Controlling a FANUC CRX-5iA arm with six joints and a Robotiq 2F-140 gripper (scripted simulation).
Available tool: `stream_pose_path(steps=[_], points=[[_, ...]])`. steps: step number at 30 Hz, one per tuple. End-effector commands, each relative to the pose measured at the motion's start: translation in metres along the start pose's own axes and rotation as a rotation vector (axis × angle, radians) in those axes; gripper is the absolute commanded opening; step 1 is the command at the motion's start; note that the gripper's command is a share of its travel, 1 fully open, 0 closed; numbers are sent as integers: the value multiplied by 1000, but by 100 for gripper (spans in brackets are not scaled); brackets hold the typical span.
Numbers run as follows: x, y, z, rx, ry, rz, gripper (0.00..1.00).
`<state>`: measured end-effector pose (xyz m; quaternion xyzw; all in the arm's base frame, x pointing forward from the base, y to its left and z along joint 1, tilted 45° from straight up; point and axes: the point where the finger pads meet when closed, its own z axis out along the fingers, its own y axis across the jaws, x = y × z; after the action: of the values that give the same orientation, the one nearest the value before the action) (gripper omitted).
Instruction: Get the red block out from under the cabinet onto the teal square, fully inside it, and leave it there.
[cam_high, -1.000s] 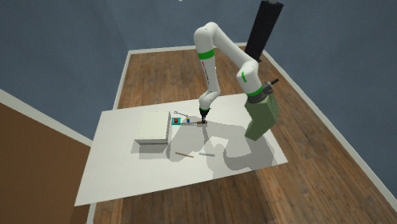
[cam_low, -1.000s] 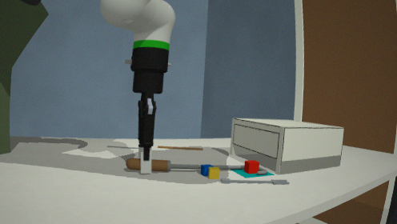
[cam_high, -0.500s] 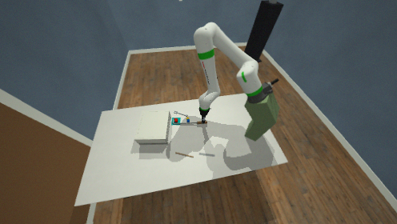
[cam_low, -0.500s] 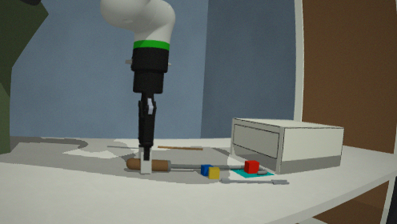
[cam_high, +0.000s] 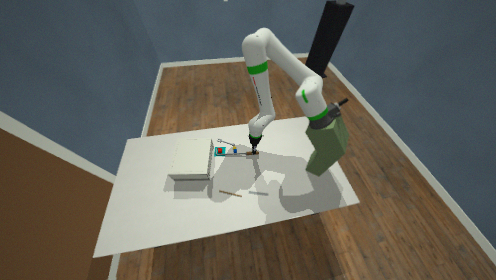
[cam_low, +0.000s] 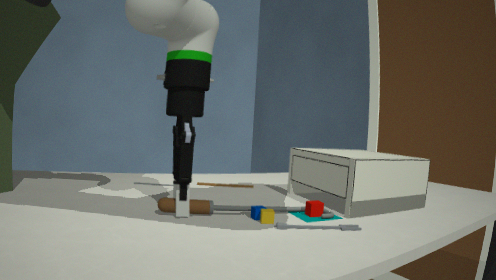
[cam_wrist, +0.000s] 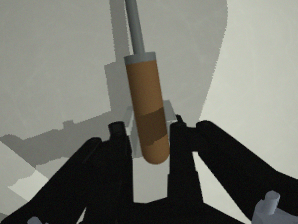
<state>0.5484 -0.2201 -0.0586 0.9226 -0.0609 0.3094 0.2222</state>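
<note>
Gripping the rake's wooden handle (cam_wrist: 148, 106), gripper (cam_wrist: 152, 137) is clamped shut on it; red block (cam_low: 314, 208) looks rigid, light, easily dragged.

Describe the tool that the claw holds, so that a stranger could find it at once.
Start at the white cabinet and follow the grey rod leftward past the coloured blocks. It ends in a brown wooden handle, gripped by the claw. The other sticks on the table lie free and thinner.
</note>
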Motion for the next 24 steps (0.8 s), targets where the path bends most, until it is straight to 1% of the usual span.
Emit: stream_pose_path(steps=[1,6,7,24], points=[[0,0,0,0,0,0,0],[0,0,0,0,0,0,0],[0,0,0,0,0,0,33],[0,0,0,0,0,0,33]])
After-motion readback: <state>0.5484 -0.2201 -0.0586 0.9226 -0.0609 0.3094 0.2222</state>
